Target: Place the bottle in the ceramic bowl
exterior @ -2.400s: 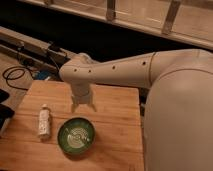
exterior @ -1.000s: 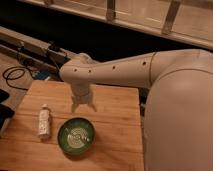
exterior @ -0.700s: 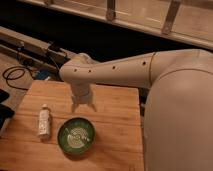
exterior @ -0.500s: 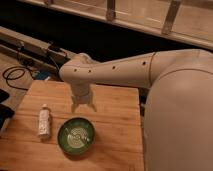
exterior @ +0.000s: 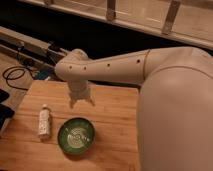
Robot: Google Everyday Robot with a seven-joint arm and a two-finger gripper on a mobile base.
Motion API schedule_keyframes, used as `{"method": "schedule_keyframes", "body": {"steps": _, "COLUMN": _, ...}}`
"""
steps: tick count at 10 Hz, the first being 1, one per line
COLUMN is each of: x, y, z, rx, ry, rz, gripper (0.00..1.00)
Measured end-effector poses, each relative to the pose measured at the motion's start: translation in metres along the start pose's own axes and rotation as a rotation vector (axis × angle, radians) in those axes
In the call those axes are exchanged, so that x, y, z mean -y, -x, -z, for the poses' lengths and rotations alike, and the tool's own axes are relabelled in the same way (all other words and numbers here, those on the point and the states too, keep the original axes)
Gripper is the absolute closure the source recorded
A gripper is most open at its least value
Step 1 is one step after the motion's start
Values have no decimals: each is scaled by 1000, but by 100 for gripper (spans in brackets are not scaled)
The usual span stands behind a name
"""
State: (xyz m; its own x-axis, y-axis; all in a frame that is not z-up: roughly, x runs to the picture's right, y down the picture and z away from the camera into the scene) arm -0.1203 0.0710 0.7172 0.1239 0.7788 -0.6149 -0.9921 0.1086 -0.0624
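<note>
I am holding my tool (exterior: 81, 102) spread and empty above the middle of the surface (exterior: 115, 117). The bottle (exterior: 44, 121) is lying near the left edge, beside the bowl (exterior: 76, 135); grasping and placing are both remaining.

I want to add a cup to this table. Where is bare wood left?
Bare wood lies right of the ceramic bowl, up to the robot's body, and at the back-left corner of the table, left of the gripper hovering mid-table. The front left is crowded: the bottle lies close beside the bowl.
</note>
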Motion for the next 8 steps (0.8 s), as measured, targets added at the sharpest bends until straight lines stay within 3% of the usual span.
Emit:
{"method": "schedule_keyframes", "body": {"steps": 1, "x": -10, "y": 20, "z": -6, "rx": 6, "ry": -18, "rz": 33, "gripper": 35}}
{"method": "schedule_keyframes", "body": {"steps": 3, "x": -37, "y": 43, "z": -12, "rx": 19, "ry": -9, "rz": 96, "gripper": 35}}
{"method": "schedule_keyframes", "body": {"steps": 4, "x": -46, "y": 52, "z": -15, "rx": 36, "ry": 8, "rz": 124, "gripper": 35}}
{"method": "schedule_keyframes", "body": {"steps": 5, "x": -55, "y": 56, "z": -13, "rx": 65, "ry": 66, "rz": 169, "gripper": 35}}
{"method": "schedule_keyframes", "body": {"steps": 7, "x": -60, "y": 57, "z": -11, "rx": 86, "ry": 115, "rz": 203, "gripper": 35}}
{"method": "schedule_keyframes", "body": {"steps": 8, "x": -62, "y": 57, "z": -11, "rx": 88, "ry": 115, "rz": 207, "gripper": 35}}
